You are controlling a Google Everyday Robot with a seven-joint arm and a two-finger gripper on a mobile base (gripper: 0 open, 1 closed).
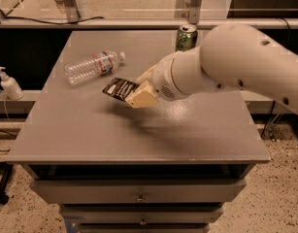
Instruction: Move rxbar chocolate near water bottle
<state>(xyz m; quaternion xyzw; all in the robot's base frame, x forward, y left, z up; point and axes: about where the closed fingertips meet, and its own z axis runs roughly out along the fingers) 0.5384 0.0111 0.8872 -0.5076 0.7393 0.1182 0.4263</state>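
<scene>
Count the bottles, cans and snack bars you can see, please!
Bottles: 2, the water bottle and the white pump bottle
Cans: 1, the green can
Snack bars: 1, the rxbar chocolate, held by the gripper over the table
Total: 4

The chocolate bar (119,88), a flat dark wrapper with white lettering, hung tilted just above the table (90,130), one end pinched in the gripper (139,95). The water bottle (92,67), clear and crinkled with a white cap and a red-and-blue label, lay on its side near the bar, apart from it, toward the table's far left.
</scene>
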